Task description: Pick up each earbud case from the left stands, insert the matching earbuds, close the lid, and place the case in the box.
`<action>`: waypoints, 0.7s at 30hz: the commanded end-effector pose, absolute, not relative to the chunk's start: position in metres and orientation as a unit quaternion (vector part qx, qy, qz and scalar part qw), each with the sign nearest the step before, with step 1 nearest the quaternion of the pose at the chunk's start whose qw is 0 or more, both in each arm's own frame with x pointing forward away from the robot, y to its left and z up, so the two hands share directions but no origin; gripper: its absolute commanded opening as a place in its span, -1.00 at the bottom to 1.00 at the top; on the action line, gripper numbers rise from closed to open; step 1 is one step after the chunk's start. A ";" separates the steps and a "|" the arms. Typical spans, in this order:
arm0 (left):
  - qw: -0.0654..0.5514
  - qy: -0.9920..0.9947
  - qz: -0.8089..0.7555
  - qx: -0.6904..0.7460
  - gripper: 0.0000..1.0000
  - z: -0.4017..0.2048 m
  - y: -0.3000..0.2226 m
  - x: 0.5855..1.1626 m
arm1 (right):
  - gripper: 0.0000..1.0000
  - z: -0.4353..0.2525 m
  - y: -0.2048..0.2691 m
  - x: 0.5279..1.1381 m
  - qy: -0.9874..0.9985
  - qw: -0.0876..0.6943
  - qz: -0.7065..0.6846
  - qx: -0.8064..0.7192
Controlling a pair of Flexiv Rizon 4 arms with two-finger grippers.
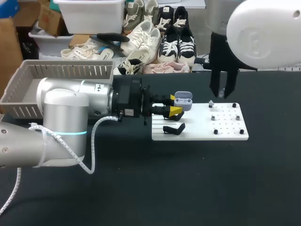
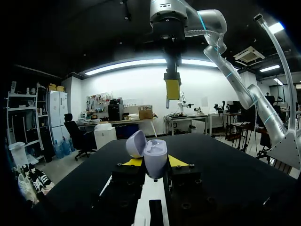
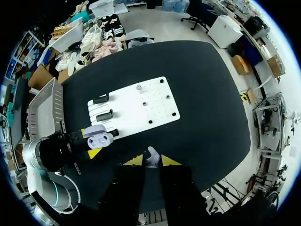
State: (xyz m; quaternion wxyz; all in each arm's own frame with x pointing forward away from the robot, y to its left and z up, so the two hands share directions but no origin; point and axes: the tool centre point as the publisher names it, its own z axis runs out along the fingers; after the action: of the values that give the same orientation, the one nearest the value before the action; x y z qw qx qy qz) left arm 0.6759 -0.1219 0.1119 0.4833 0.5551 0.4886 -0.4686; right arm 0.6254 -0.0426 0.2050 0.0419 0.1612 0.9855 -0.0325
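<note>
Between the left gripper's (image 2: pixel 155 161) yellow-tipped fingers, gripped from both sides, sits the lavender earbud case (image 2: pixel 147 151) with its lid open, held at the edge of the white board (image 1: pixel 225 134). The right gripper (image 3: pixel 151 161) is clenched on one small pale earbud (image 3: pixel 151 155), high above the board. Assessment: pick-up of this case complete; insertion not yet made; lid closing and placement outstanding. No case shows in the grey box (image 1: pixel 66 70). A pale piece (image 1: pixel 211 102) on the board may be the second earbud; unconfirmed.
</note>
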 end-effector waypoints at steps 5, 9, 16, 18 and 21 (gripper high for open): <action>0.484 0.488 -0.469 0.555 -1.00 0.111 -0.122 0.676 | -1.00 0.205 -0.011 0.640 0.989 0.029 -0.051 0.139; 0.484 0.488 -0.469 0.555 -1.00 0.111 -0.122 0.676 | -1.00 0.205 -0.002 0.644 0.990 0.028 -0.055 0.130; 0.484 0.488 -0.469 0.555 -1.00 0.111 -0.122 0.676 | -1.00 0.204 0.012 0.650 0.990 0.024 -0.063 0.121; 0.484 0.488 -0.469 0.555 -1.00 0.111 -0.122 0.676 | -1.00 0.203 0.013 0.651 0.990 0.020 -0.065 0.120; 0.484 0.488 -0.469 0.555 -1.00 0.111 -0.122 0.676 | -1.00 0.202 0.013 0.652 0.990 0.018 -0.066 0.122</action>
State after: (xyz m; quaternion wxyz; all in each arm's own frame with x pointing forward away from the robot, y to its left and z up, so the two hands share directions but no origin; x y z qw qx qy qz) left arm 0.6759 -0.1219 0.1119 0.4833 0.5550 0.4886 -0.4686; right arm 0.6474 0.0095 0.2011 0.0231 0.1208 0.9908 -0.0565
